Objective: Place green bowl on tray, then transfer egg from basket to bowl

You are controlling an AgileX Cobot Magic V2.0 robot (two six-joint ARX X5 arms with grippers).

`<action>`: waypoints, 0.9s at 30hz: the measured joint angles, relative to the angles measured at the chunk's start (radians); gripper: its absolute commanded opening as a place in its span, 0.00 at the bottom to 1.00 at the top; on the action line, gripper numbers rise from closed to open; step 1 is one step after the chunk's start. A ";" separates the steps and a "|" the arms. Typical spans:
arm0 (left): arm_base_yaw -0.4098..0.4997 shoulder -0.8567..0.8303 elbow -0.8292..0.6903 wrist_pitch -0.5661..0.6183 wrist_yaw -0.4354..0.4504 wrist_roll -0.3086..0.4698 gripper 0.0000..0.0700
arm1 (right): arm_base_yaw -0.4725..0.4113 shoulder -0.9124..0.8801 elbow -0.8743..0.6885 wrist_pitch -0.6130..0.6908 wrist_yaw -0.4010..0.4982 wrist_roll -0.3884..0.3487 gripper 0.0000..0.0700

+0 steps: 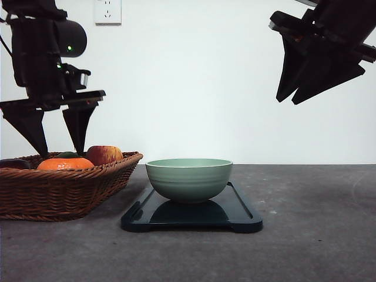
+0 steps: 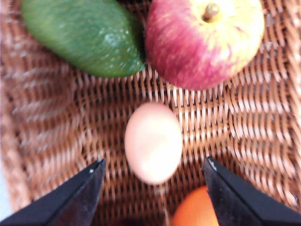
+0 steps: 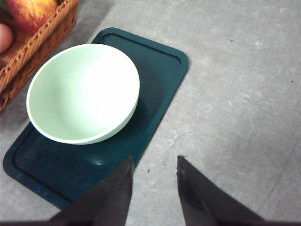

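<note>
The green bowl [image 1: 188,178] stands upright, mouth up, on the tray [image 1: 242,214], whose long axis runs away from the robot, just beside the basket [image 1: 59,191]. The egg [image 2: 153,142] lies on the basket's weave between an apple [image 2: 203,41], an avocado [image 2: 83,35] and an orange [image 2: 196,210]. The left gripper [image 1: 56,132] hangs wide open and empty above the egg; the right gripper [image 1: 302,85] is raised, slightly parted, holding nothing.

Looks like a lab test bench: bare white wall [image 1: 194,76] with one power socket [image 1: 107,11] (far left), plain grey desk [image 1: 305,223].
</note>
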 measured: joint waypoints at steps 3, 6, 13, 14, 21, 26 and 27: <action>0.000 0.006 0.000 0.013 0.000 0.000 0.62 | 0.000 0.000 0.000 0.000 0.000 0.000 0.26; -0.001 0.006 0.000 0.015 0.000 0.000 0.62 | 0.000 0.000 0.000 0.000 0.000 0.000 0.26; -0.001 0.023 0.000 0.017 0.000 0.004 0.62 | 0.000 0.000 0.000 0.000 0.000 0.000 0.26; -0.001 0.031 0.000 0.017 0.000 0.004 0.62 | 0.000 0.000 0.000 0.000 0.000 0.000 0.26; -0.006 0.075 0.000 0.018 0.000 0.004 0.62 | 0.000 0.000 0.000 0.000 0.000 0.000 0.26; -0.013 0.086 0.000 0.030 0.000 0.005 0.61 | 0.000 0.000 0.000 0.000 0.000 0.000 0.26; -0.014 0.089 0.000 0.031 0.000 0.005 0.61 | 0.000 0.000 0.000 0.000 0.000 0.000 0.26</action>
